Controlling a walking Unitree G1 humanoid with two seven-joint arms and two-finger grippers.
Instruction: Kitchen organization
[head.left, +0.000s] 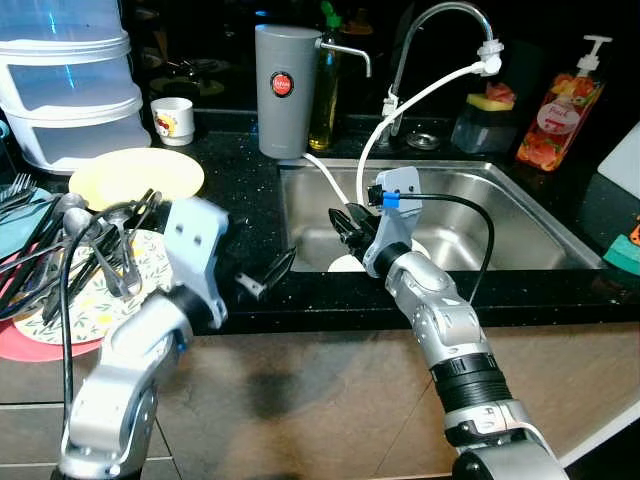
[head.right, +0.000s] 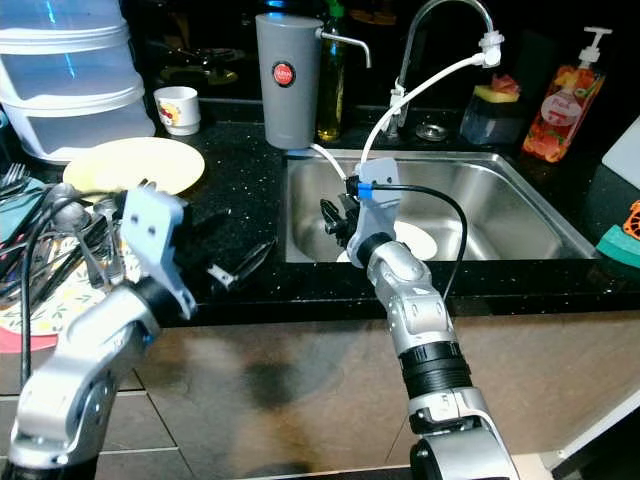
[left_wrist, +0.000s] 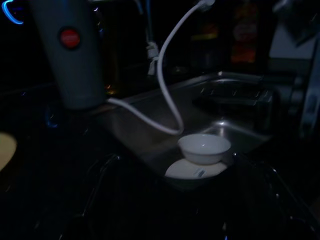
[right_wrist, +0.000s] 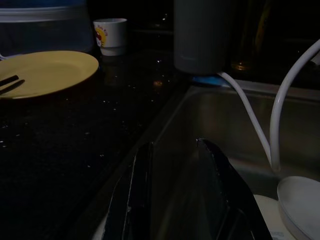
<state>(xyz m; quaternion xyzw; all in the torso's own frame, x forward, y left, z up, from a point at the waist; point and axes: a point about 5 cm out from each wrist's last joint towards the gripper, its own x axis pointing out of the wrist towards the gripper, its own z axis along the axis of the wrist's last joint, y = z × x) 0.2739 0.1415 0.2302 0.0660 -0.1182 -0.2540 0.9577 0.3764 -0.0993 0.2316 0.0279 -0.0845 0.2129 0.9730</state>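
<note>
Dishes for sorting, listed from the robot's left. Stacked clear plastic containers (head.left: 70, 90) at the back of the black countertop (head.left: 240, 180). Loose cutlery (head.left: 90, 245) heaped on a patterned plate (head.left: 100, 290), which rests on a red plate at the counter's front edge. Yellow plate (head.left: 135, 175) just behind that heap, lying flat. Small white cup (head.left: 173, 120) with a printed figure, upright, behind the yellow plate. Left gripper (head.left: 265, 275): low over the counter's front edge beside the sink, fingers spread, holding nothing. Grey dispenser (head.left: 283, 90) with a red badge, upright at the sink's back left corner; a bottle of yellowish liquid just beside it. Stainless sink (head.left: 520, 215): small white bowl (left_wrist: 205, 148) sitting on a white plate (left_wrist: 187, 170) in the basin's near left corner. Right gripper (head.left: 347, 222): held over the basin above the white plate, fingers parted, empty. White hose (head.left: 420, 100) running from the faucet (head.left: 445, 25) down into the basin. Sponge holder, then a pump soap bottle (head.left: 565, 110), on the back ledge.
</note>
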